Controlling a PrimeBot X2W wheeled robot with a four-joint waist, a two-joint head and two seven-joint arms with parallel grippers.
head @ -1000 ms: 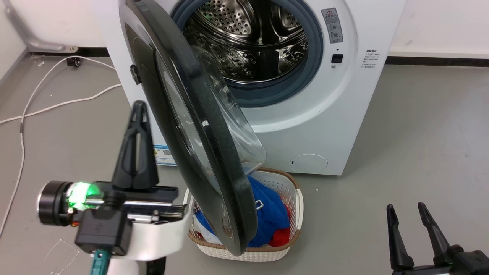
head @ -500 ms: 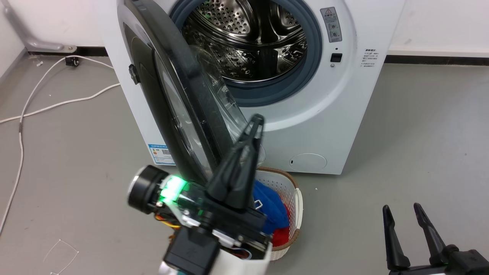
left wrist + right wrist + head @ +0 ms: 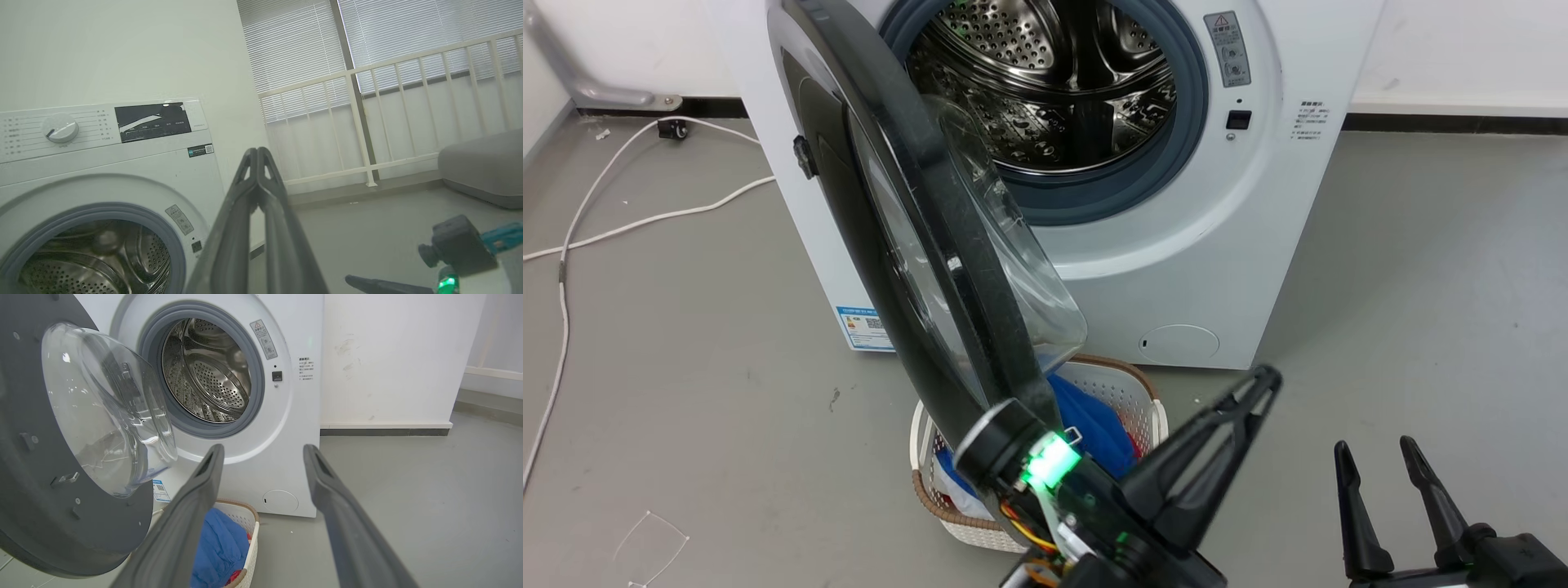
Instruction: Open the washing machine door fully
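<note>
hovering the closed left pincer [image 3: 1260, 382] right of the half-open washing machine door [image 3: 882, 220], nearer it than the open right pincer [image 3: 1372, 452].

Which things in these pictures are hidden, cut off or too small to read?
- Head view: the washing machine door and the left arm cover much of the laundry basket and its contents.
- Head view: the print on the washing machine beside the drum is too small to read.
- Right wrist view: the edge cuts off the door's left side.
</note>
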